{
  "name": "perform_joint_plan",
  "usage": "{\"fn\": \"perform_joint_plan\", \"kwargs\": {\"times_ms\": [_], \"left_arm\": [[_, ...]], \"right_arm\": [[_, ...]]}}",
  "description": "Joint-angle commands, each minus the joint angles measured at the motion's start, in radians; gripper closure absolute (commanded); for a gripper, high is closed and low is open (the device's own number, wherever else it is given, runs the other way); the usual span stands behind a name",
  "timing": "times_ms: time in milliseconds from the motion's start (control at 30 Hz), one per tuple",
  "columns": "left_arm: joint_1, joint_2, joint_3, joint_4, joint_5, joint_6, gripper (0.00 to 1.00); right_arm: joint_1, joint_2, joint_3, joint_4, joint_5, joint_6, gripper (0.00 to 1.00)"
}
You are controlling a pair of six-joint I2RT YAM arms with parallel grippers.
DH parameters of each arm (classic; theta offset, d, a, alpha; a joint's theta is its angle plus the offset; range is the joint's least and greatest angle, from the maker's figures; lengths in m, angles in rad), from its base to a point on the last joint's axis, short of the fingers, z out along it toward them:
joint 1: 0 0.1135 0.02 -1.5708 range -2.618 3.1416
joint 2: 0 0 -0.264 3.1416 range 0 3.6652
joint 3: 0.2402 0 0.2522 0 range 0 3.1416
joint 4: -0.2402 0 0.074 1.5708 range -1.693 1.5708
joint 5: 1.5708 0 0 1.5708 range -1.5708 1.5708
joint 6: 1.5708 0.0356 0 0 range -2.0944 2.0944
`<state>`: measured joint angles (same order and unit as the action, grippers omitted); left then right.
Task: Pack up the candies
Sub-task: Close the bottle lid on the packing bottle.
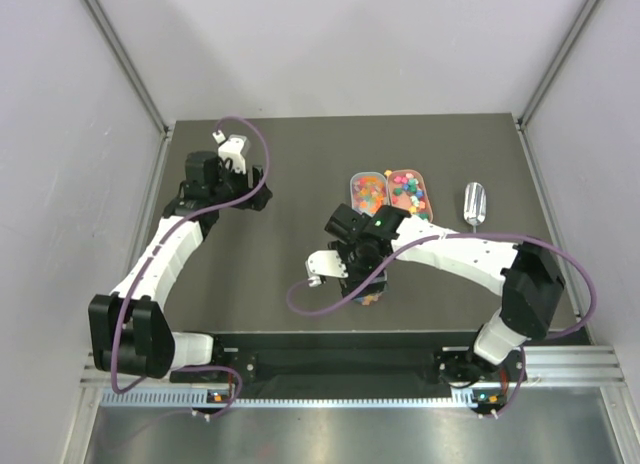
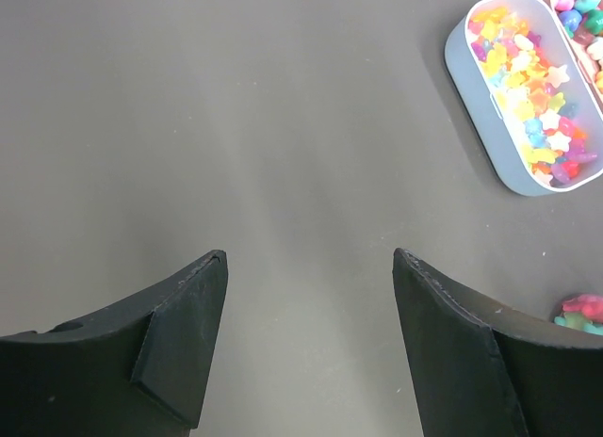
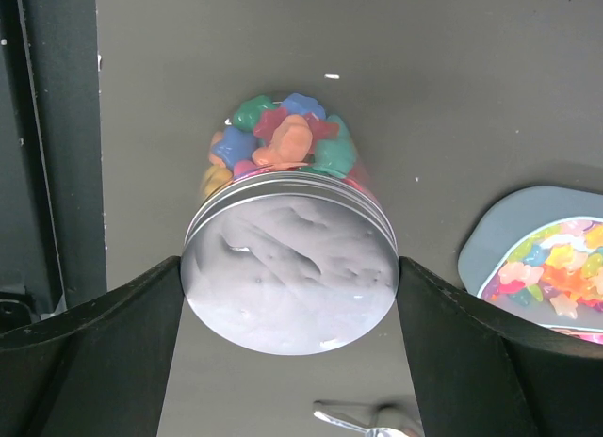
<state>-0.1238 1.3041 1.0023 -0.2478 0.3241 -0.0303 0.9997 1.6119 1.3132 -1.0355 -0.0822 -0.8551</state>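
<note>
The candies fill a clear round cup (image 3: 283, 140) that stands on the dark table under a silver lid (image 3: 287, 286). My right gripper (image 3: 287, 263) is above it, and its fingers (image 3: 141, 315) press against both sides of the lid. In the top view the right gripper (image 1: 362, 269) covers most of the cup (image 1: 372, 298). More candies lie in two small oval trays (image 1: 368, 191) behind it. My left gripper (image 2: 311, 258) is open and empty over bare table; in the top view it (image 1: 252, 192) is at the far left.
A silver scoop (image 1: 474, 204) lies to the right of the trays. The left wrist view shows one tray's wall (image 2: 471, 79) at the upper right and the cup's candies (image 2: 582, 312) at the right edge. The table's black front edge (image 3: 57, 126) is close in front of the cup.
</note>
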Motion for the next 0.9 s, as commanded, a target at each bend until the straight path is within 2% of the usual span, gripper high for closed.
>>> {"fn": "perform_joint_plan", "kwargs": {"times_ms": [0,600,667,767,867], "left_arm": [[0.007,-0.029,-0.014,0.019,0.009,0.006,0.25],[0.007,-0.055,-0.062,0.045,0.044,-0.022,0.25],[0.007,-0.058,-0.064,0.047,0.044,-0.022,0.25],[0.007,-0.062,-0.068,0.048,0.044,-0.022,0.25],[0.007,-0.063,-0.076,0.058,0.046,-0.026,0.25]], "right_arm": [[0.013,0.014,0.003,0.032,-0.001,0.008,0.19],[-0.013,0.098,0.107,-0.101,-0.039,-0.016,0.15],[-0.016,0.106,0.119,-0.110,-0.037,-0.018,0.13],[-0.016,0.117,0.135,-0.121,-0.040,-0.009,0.00],[-0.016,0.121,0.144,-0.124,-0.044,0.004,0.00]]}}
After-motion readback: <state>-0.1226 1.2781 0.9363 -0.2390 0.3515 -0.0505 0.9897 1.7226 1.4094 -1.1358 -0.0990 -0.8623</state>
